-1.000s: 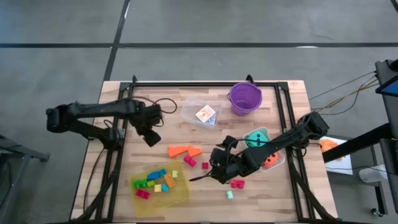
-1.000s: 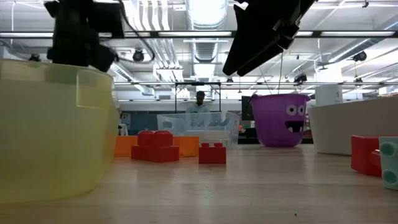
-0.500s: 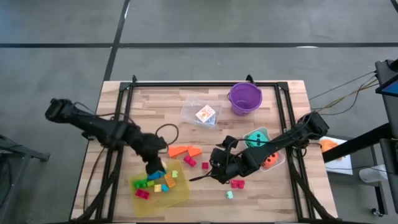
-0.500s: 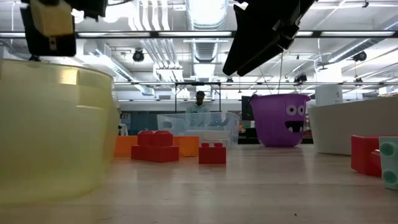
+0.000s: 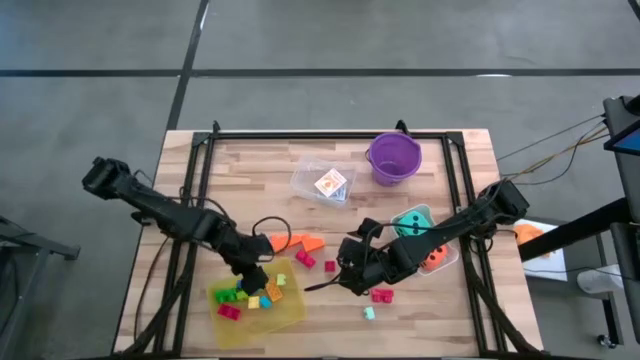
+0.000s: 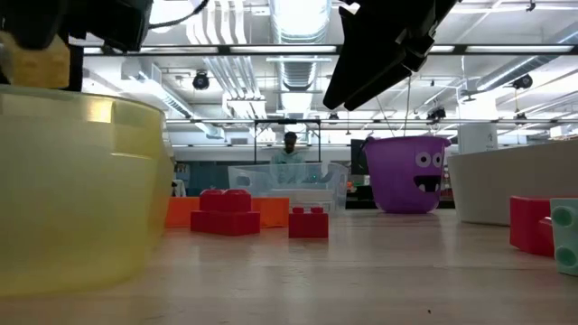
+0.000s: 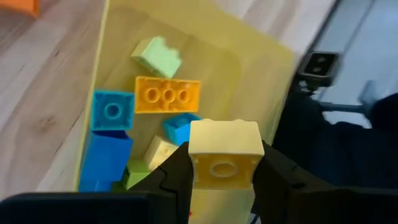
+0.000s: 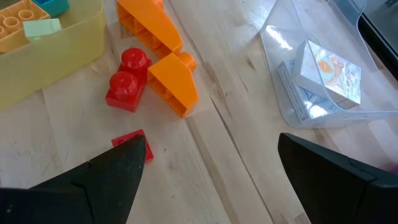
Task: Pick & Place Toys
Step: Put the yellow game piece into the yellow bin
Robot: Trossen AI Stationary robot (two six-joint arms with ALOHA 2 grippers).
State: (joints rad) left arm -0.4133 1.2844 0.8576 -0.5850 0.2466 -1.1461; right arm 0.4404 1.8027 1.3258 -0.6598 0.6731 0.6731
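A: Left arm is swinging in from the far-left side of the table; a second ago its gripper was over the table just behind the yellow tray, and now the left gripper [image 5: 252, 283] is hanging over the yellow tray [image 5: 290, 312].

B: Meaning for the task?

A: The carry looks nearly finished. The arm is sitting right above the bricks already sorted into the tray, so I am judging the release to be the next step.

B: Fingers?

A: Narrowly set, pinching a pale yellow brick [image 7: 223, 161] by its two sides, stud upward. Wrist view is showing it above the orange brick [image 7: 167, 95], the blue bricks [image 7: 111, 111] and a pale green brick [image 7: 157, 56] lying in the tray.

B: Brick touching the pile yet?

A: Cannot tell; it appears to be held clear above them.

B: Right side?

A: Right gripper [image 5: 352, 275] is waiting unmoved mid-table, jaws spread wide and holding nothing, near the loose red bricks [image 8: 128, 79] and orange wedge pieces [image 8: 163, 53]. Card packs [image 8: 324, 70] are sitting in the clear tub [image 8: 292, 118]
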